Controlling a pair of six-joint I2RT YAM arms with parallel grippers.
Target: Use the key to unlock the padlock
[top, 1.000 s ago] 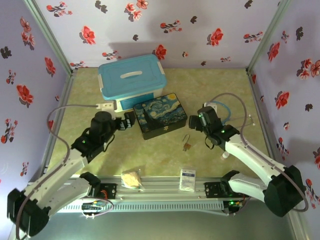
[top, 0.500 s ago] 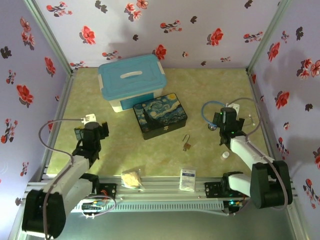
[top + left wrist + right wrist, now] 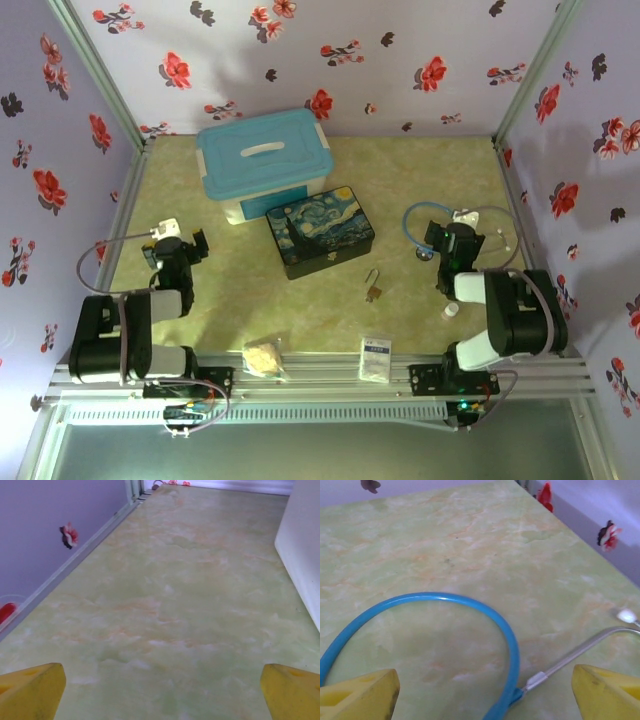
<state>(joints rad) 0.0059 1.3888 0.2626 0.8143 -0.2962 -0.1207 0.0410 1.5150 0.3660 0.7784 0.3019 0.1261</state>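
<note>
- The left end effector [image 3: 160,696] is open: its two yellow fingertips [image 3: 31,690] sit at the opposite lower corners of the left wrist view, wide apart. Between them is only the bare green marbled worktop [image 3: 165,595].
- In the top view the left arm is folded close to its base at the left side of the worktop, near the purple flowered side wall.
- The right end effector [image 3: 484,694] is likewise spread, with its yellow fingertips at the two lower corners of the right wrist view, and it holds nothing.
- Ahead of the right end effector, a blue tube loop [image 3: 470,602] arcs over the worktop. It joins a thin silver metal tube that runs off to the right.
- The small brass-gold padlock with a thin silver shackle [image 3: 373,286] lies flat on the worktop near the middle. It is just in front of the near right corner of the dark rectangular box printed with a starry-night painting [image 3: 321,231], and apart from it.
- The padlock is well apart from both end effectors, nearer the right one.
- A white storage box with a blue lid [image 3: 264,160] stands behind the printed box.
- Along the near edge lie a white sachet [image 3: 375,357], in front of the padlock, and a crumpled yellowish packet [image 3: 264,357] to its left.
- A small white cap [image 3: 451,311] lies beside the right arm.
</note>
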